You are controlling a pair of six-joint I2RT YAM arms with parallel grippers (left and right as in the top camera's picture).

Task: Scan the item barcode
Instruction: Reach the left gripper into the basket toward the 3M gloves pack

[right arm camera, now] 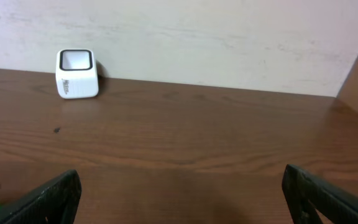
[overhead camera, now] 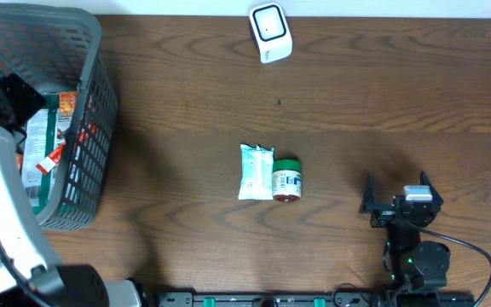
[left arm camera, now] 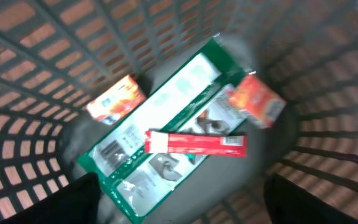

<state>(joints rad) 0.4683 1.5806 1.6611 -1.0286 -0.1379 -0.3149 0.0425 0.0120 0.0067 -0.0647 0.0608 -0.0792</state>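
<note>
Looking down into the basket [overhead camera: 92, 128] at the counter's [overhead camera: 186, 102] left end, the left gripper [left arm camera: 185, 200] hung with its fingers spread wide and nothing between them. Mesh walls crowded it on every side, so not much elbow room in there. Right under it lay a green pouch [left arm camera: 179, 93] flat on the bottom, a barcode [left arm camera: 109, 153] showing near one end. A red bar [left arm camera: 194, 142] lay across the pouch, with one orange box [left arm camera: 115, 99] at its edge and another orange box [left arm camera: 258, 99] on the opposite side.

Out in the middle sat a white packet [overhead camera: 255, 171] touching a jar [overhead camera: 286, 179], bare wood all around them. The scanner [overhead camera: 270, 32] was at the far edge, near the wall [right arm camera: 229, 37]. The right gripper [overhead camera: 397, 183] sat near the front edge, fingers wide apart and empty, well clear of everything.
</note>
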